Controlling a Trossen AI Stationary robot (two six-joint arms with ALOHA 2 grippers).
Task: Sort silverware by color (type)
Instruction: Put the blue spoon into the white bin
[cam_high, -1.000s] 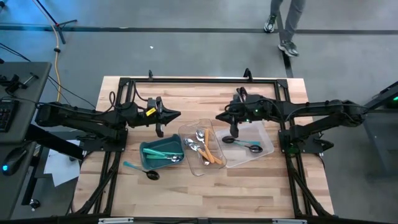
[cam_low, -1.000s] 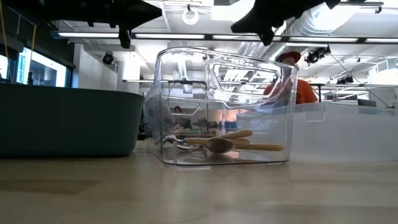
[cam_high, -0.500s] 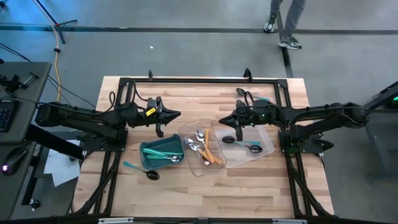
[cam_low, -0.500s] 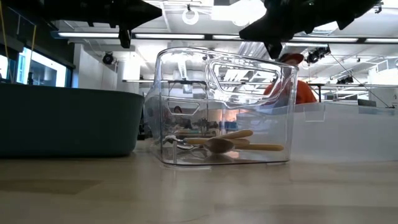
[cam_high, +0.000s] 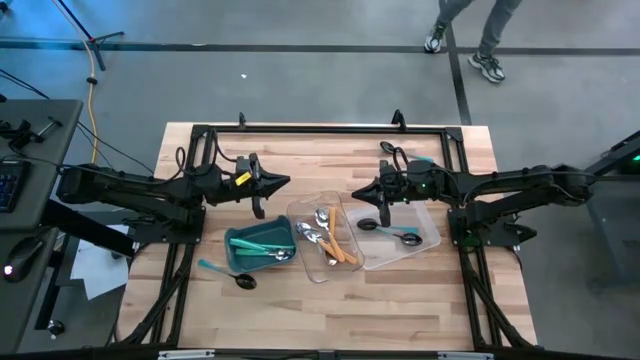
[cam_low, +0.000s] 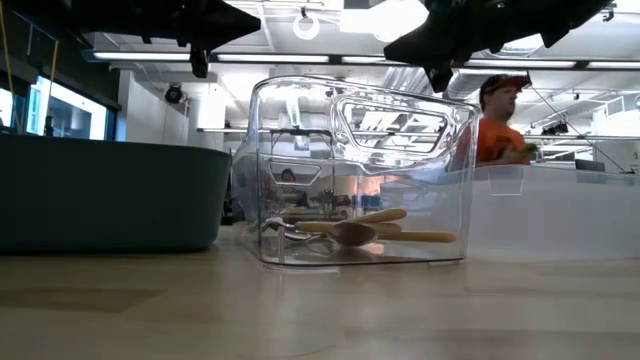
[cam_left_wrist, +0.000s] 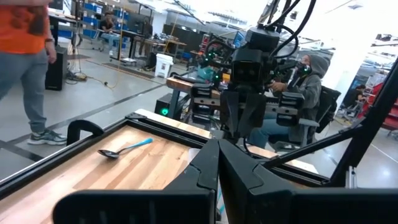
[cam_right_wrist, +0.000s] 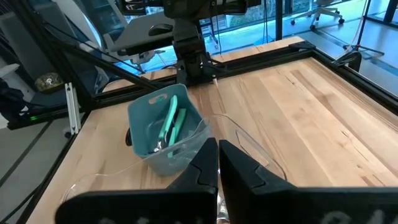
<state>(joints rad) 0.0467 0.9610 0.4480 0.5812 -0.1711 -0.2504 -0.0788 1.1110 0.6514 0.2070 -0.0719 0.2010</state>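
Silverware — teal or orange handles — in bins, two loose

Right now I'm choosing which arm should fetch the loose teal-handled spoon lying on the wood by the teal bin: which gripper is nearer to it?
Left. The left gripper hangs above the teal bin, beside the spoon; the right gripper is across the clear trays.

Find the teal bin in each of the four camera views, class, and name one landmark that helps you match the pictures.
High view: teal bin sits left of centre, beside the narrow clear tray.
Low view: its dark wall fills the left side, next to that tray.
Left wrist view: not visible.
Right wrist view: it stands mid-picture, holding teal-handled utensils.
Shared landmark: the narrow clear tray.
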